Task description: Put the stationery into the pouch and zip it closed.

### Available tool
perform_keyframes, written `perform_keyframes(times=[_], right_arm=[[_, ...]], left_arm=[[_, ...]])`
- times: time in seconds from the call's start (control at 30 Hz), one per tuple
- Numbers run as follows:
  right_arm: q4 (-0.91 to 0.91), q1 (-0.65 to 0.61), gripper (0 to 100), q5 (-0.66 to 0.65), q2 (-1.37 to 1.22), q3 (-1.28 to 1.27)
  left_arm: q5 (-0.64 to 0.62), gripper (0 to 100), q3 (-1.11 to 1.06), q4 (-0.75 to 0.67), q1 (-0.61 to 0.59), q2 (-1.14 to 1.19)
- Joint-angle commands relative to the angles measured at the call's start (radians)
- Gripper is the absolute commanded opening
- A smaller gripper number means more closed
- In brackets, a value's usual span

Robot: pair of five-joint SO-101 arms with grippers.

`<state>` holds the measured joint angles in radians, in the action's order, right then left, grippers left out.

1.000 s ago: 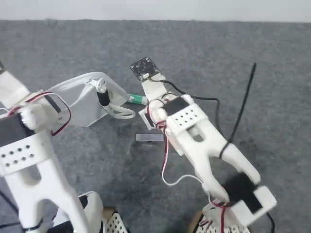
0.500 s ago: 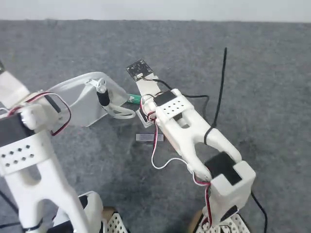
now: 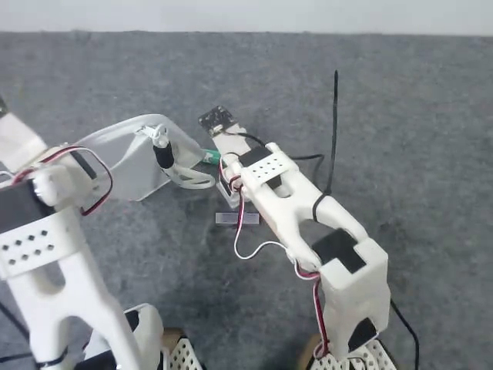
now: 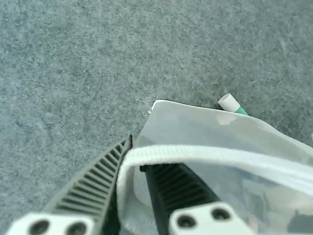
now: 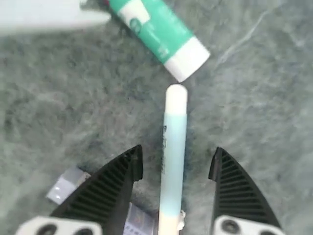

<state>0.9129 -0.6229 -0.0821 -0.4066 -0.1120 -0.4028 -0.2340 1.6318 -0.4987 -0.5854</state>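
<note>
Left gripper (image 4: 136, 155): fingers clamped on the white zip edge of the translucent white fabric pouch (image 4: 220, 142), which spreads beyond the fingertips. Right gripper (image 5: 177, 152): fingers apart, straddling the slim pale blue pen (image 5: 174, 142) that lies lengthwise between them. A green-and-white tube (image 5: 156, 29) lies just past the fingertips. Step in hand, as judged: grasping the pen. Next move: close on the barrel, lift, carry it to the pouch mouth.

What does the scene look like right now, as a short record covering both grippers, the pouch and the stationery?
left gripper: shut on the pouch rim
pouch: translucent white, held up by its rim
right gripper: open, straddling the pen
pen: light blue, on the mat, not touched by either finger
glue stick: green, white cap, beside the pouch, just past the pen's tip
</note>
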Motion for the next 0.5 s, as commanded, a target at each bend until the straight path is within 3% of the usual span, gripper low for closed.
perform_keyframes(times=[0.0,0.27,0.47], right_arm=[[0.004,0.022,22.0,-0.026,0.005,0.058],[0.004,0.024,21.1,-0.034,-0.021,0.057],[-0.002,0.024,0.8,-0.034,-0.028,0.058]], left_arm=[[-0.009,1,-0.004,-0.035,-0.009,0.0],[-0.009,1,-0.004,-0.035,-0.009,0.002],[-0.009,1,-0.004,-0.035,-0.009,0.002]])
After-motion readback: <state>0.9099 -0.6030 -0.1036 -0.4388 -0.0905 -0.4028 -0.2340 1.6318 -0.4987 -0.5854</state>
